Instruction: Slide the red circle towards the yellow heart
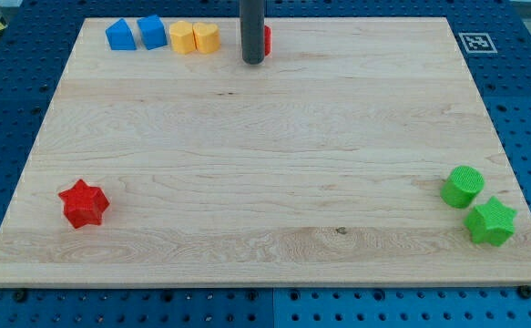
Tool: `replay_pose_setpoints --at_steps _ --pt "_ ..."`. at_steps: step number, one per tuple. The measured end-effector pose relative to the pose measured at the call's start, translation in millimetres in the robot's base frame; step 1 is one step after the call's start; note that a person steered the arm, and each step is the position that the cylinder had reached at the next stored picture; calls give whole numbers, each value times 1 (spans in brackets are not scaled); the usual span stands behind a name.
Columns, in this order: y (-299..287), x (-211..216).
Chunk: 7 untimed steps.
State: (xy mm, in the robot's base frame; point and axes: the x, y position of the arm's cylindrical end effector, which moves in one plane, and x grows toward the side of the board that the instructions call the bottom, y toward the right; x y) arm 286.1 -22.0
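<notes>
The red circle (pixel 267 40) sits near the board's top edge, mostly hidden behind my dark rod; only a red sliver shows on the rod's right side. My tip (pixel 253 60) rests in front of the circle, touching or nearly touching it. The yellow heart (pixel 207 37) lies to the left of my tip, a short gap away, with a yellow hexagon (pixel 182 37) right beside it on its left.
Two blue blocks (pixel 119 35) (pixel 151 32) stand at the top left beside the yellow ones. A red star (pixel 84 203) lies at the lower left. A green cylinder (pixel 463 186) and a green star (pixel 491 221) lie at the lower right. The wooden board (pixel 265 164) ends close above the top row.
</notes>
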Motion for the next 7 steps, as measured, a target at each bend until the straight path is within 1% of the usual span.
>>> replay_pose_setpoints --at_steps 1,2,3,4,5,7 --pt "4 2" --pt "41 4" --pt "68 -9" --pt "70 -37" --pt "70 -43" --pt "68 -38"
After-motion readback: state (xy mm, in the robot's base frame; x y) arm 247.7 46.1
